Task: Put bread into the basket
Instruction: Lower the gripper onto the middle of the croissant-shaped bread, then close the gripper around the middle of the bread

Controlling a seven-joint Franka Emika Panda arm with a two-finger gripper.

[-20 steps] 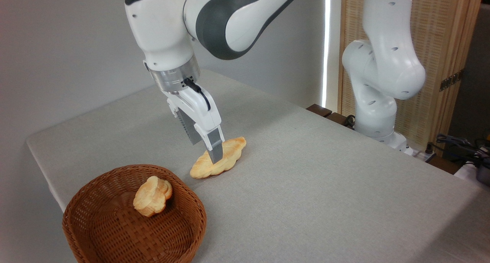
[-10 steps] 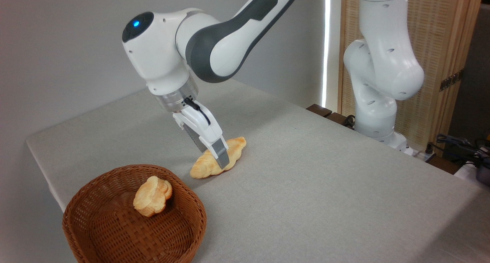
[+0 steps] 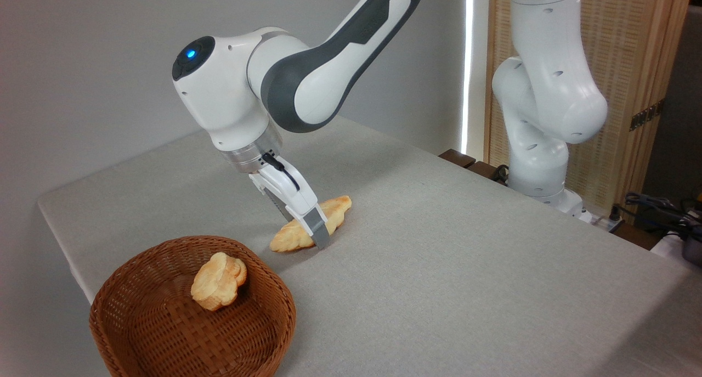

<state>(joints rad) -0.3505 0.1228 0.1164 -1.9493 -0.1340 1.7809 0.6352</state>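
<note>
Golden-yellow bread (image 3: 307,226), flat on the table (image 3: 466,267) just beyond the basket (image 3: 192,311) at its near left corner; gripper (image 3: 315,235) straddling the loaf's middle, finger closure not discernible; step: grasping; next: firm closure, lift, carry over the rim beside the bun (image 3: 218,281).

1. The scene is evenly and quite brightly lit; the light is soft and diffuse.
2. A narrow vertical strip of daylight (image 3: 466,64) right of centre is overexposed to pure white.
3. Shadows are soft: a faint dark patch lies on the table (image 3: 439,267) under the bread (image 3: 310,225), on its near side.
4. The inside of the basket (image 3: 192,316) is darker on its left wall.
5. The white arm (image 3: 307,75) shows mild glossy highlights, without strong glare.
6. The focus is sharp in the centre; the cables at the far right edge look slightly soft.
7. The left wall darkens towards the corner.
</note>
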